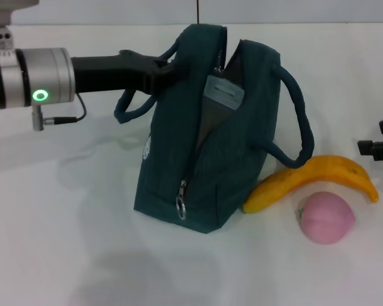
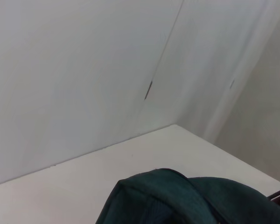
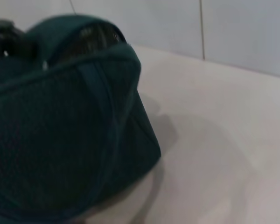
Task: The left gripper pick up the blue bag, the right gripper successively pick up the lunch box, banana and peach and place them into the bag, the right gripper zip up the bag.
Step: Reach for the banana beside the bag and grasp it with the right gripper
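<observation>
The blue bag stands upright mid-table, its zipper open down the front and the ring pull low. My left gripper comes in from the left and is shut on the bag's upper left edge by a handle. A corner of the lunch box shows inside the open mouth. The banana lies against the bag's right base, and the peach sits just in front of it. My right gripper hovers open and empty at the far right edge. The bag's top and side show in the wrist views.
The white table stretches out in front and to the left of the bag. A pale wall rises behind the table's back edge.
</observation>
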`<move>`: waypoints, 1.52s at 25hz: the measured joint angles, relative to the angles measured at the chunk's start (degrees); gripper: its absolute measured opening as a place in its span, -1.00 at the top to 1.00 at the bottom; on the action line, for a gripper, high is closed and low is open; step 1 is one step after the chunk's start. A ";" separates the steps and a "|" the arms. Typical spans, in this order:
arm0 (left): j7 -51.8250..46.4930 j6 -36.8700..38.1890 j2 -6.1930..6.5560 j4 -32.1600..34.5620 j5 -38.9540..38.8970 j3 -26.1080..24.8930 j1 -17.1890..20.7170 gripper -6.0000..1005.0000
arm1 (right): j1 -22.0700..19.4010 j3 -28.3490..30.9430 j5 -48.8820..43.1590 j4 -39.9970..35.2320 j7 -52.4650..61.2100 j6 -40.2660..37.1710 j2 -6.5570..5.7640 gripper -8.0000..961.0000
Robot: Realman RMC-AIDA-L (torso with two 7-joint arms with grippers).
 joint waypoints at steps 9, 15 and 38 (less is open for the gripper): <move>0.04 -0.68 0.00 -1.27 0.02 -0.01 -1.78 0.91 | 3.37 -3.40 -8.55 -1.36 3.72 0.00 0.26 -0.48; 0.04 -1.20 -0.01 -1.35 0.02 -0.01 -1.83 0.91 | 5.88 -5.59 -10.94 -1.79 4.24 -1.29 0.42 -0.46; 0.04 -2.61 -0.09 -1.48 0.02 -0.01 -2.58 0.91 | 15.26 -12.67 -19.98 8.60 7.88 0.58 0.76 -0.39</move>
